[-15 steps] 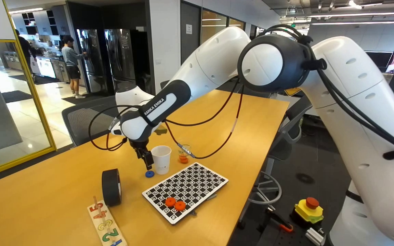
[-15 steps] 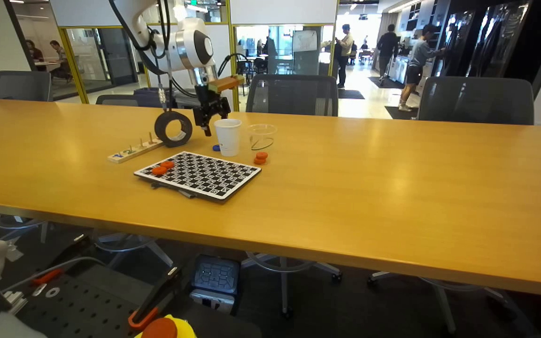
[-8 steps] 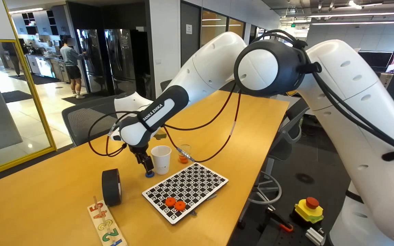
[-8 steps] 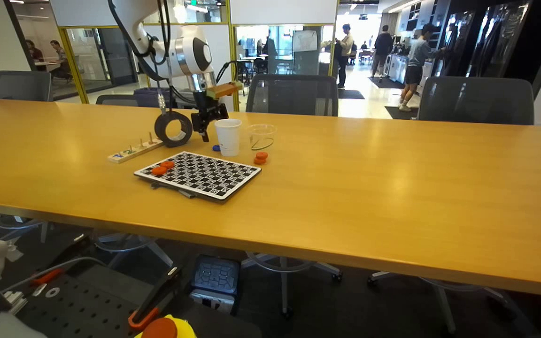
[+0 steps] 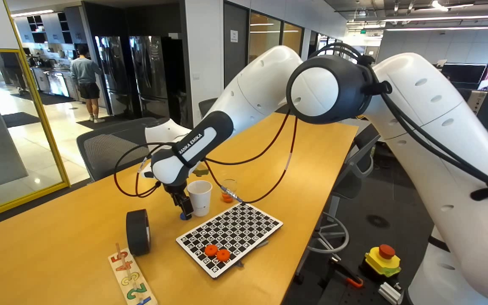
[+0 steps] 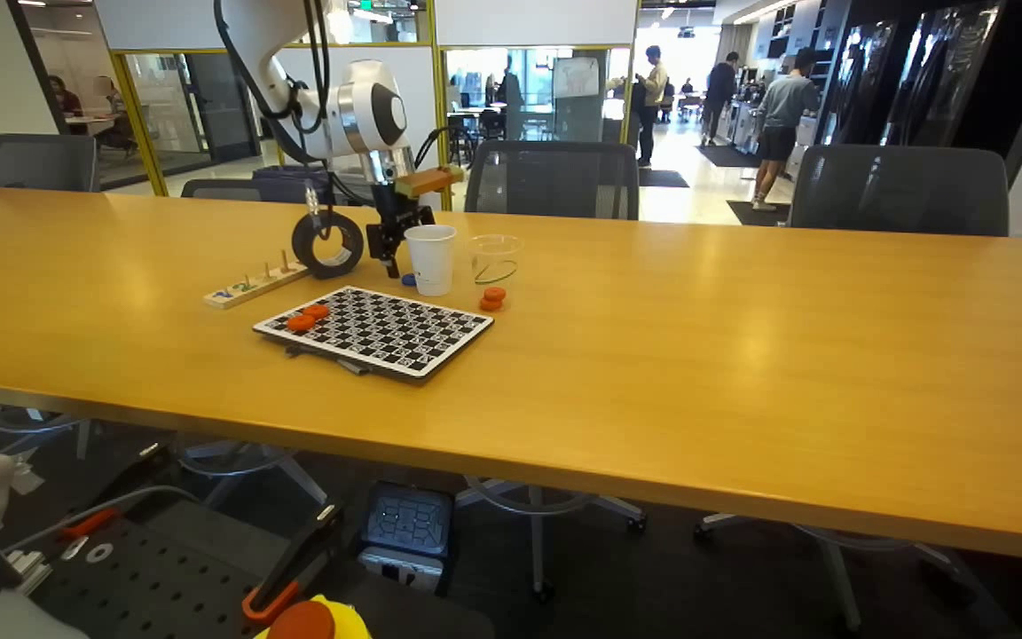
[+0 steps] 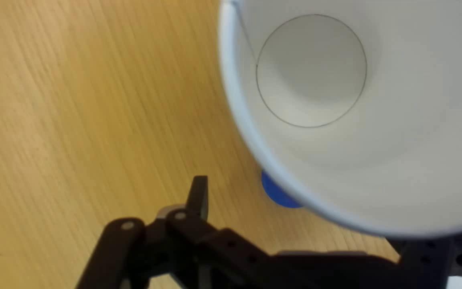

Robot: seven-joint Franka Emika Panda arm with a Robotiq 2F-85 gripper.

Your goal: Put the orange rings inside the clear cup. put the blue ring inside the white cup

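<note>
fingers (image 7: 199, 196) further down, well apart, blue ring (image 7: 278, 196) partly hidden behind white cup (image 7: 375, 140) in wrist view

Table (image 6: 742, 355) under checkered board (image 5: 232, 228), black roll (image 5: 136, 233), numbered strip (image 5: 132, 277), white cup (image 5: 200, 199), clear cup (image 6: 495, 264), blue ring (image 7: 277, 193)

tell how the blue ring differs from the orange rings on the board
The blue ring sits alone; the orange rings lie side by side. The blue ring is on the table beside the white cup; the orange rings on the checkered board. The wrist view shows part of the blue ring, not the orange rings. All look round.
</note>
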